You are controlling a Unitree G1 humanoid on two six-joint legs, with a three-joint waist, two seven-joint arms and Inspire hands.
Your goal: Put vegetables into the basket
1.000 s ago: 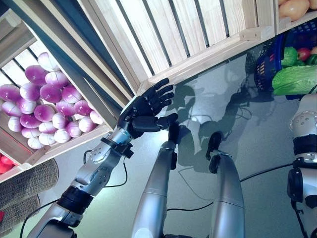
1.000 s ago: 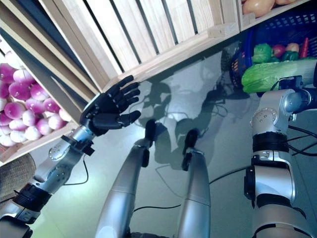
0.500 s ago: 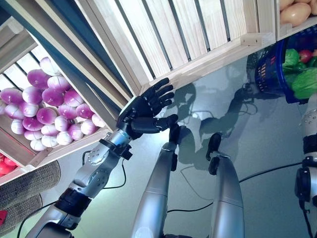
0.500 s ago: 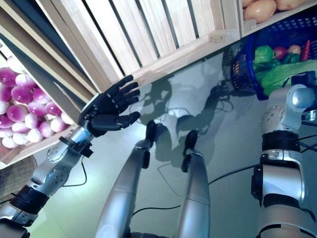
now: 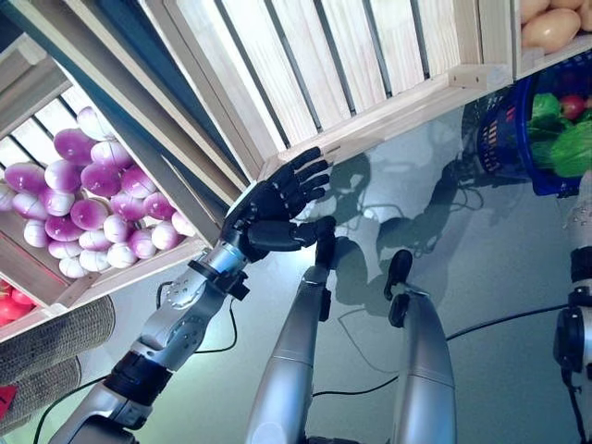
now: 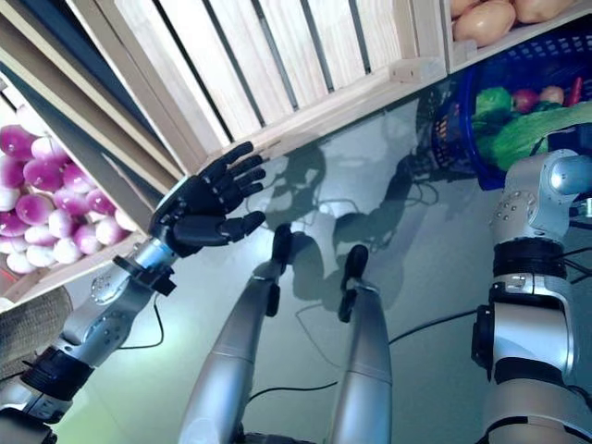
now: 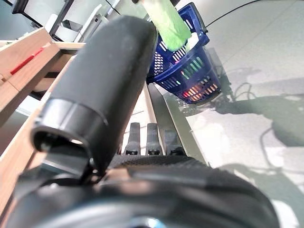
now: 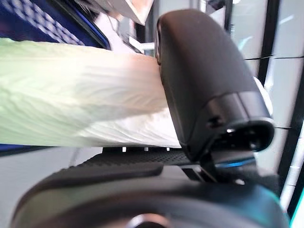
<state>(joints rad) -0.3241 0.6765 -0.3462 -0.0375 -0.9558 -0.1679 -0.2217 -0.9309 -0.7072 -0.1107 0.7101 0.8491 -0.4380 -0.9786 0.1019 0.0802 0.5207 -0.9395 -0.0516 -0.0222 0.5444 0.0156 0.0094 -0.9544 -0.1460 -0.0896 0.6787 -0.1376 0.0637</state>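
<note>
A blue plastic basket [image 5: 500, 129] stands on the grey floor at the far right, under the wooden shelf. It holds green leafy vegetables and a red one [image 6: 530, 97]. A long pale green cabbage [image 8: 71, 104] lies over the basket's rim; it also shows in the right eye view [image 6: 527, 129] and the left wrist view [image 7: 168, 21]. My right hand [image 8: 199, 71] is shut on the cabbage, its thumb pressed against the white stalk. My left hand [image 5: 273, 208] is open and holds nothing, raised in front of the slatted crate's lower corner.
A wooden bin of purple and white round vegetables [image 5: 83, 203] stands at the left. A slatted wooden crate [image 5: 324, 55] fills the top middle. Tan round produce [image 5: 550, 28] lies on the shelf above the basket. Red produce [image 5: 9, 310] and woven baskets [image 5: 46, 342] show at the lower left.
The right arm has moved to the right and the cabbage has gone with it, further over the basket. The view has shifted slightly. The left hand has stayed open in place.
</note>
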